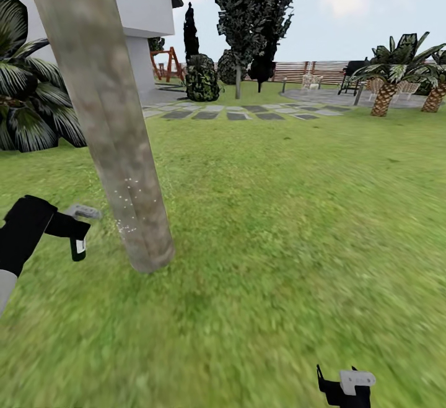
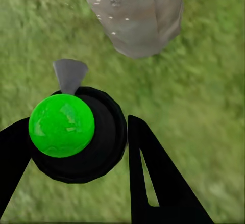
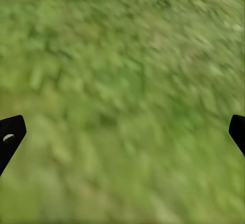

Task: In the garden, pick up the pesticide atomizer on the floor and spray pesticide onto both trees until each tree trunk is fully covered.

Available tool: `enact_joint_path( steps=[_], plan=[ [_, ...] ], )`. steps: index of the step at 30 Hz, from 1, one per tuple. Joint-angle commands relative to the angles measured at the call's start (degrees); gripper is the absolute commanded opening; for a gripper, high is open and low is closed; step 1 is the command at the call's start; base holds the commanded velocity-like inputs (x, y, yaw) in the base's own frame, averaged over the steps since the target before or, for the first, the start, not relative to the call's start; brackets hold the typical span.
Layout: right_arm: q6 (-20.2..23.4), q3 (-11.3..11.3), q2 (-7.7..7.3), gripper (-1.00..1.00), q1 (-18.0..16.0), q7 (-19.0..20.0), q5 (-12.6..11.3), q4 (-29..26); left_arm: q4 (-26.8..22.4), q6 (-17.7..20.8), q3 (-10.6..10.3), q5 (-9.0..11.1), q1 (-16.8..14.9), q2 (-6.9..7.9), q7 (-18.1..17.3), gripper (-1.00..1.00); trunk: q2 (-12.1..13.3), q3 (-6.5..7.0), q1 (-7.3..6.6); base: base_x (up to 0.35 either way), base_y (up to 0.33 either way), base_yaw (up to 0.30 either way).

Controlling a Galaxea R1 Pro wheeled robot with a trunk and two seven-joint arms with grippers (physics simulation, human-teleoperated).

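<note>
So the left gripper point(image 1: 73, 230) is clamped on the pesticide atomizer point(image 1: 78, 248), droplets speckling the near tree trunk point(image 1: 118, 166); the right gripper point(image 1: 344, 388) hangs wide open, and the far tree point(image 1: 248, 18) looks untouched.

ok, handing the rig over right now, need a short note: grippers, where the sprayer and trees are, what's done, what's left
Left gripper: shut on the small dark pesticide atomizer with the green round cap, nozzle aimed at the thick mottled grey-brown tree trunk close ahead.
Right gripper: open, holding nothing, over the green lawn.
Done: atomizer is off the floor; pale spray specks show on the low part of this trunk.
Left: most of the trunk looks bare of specks, so coverage seems partial; keep spraying. I cannot say which tree is the second; a dark tall tree stands farther back by the paving.
</note>
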Motion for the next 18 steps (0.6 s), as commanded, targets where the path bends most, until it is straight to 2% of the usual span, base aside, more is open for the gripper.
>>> enact_joint_path(
  steps=[1, 3, 8, 11, 18],
  plan=[
    [-0.15, -0.30, 0.00, 1.00, -0.04, -0.31, 0.61, 0.06, -0.11, 0.13, -0.01, -0.63, -0.04, 0.04, -0.60, -1.00, -0.02, -0.05, -0.01, 0.000, 0.000, 0.000],
    [-0.15, -0.30, 0.00, 1.00, -0.04, -0.31, 0.61, 0.07, -0.16, 0.15, 0.10, -0.67, -0.04, 0.04, -0.65, -1.00, -0.02, -0.05, -0.01, 0.000, -0.034, 0.018],
    [-0.15, -0.30, 0.00, 1.00, -0.04, -0.31, 0.61, 0.06, -0.01, 0.08, 1.76, -0.69, -0.02, -0.11, -0.66, -1.00, -0.02, -0.05, -0.01, 0.000, -0.013, 0.219],
    [-0.15, -0.30, 0.00, 1.00, -0.04, -0.31, 0.61, 0.04, 0.21, 0.00, 1.92, -0.64, 0.04, -0.29, -0.66, -1.00, -0.02, -0.05, -0.01, 0.000, -0.025, 0.101],
    [-0.15, -0.30, 0.00, 1.00, -0.04, -0.31, 0.61, 0.06, 0.32, -0.02, 2.02, -0.59, 0.56, -0.33, -0.61, -1.00, -0.02, -0.05, -0.01, -0.001, -0.246, 0.008]
  ],
)
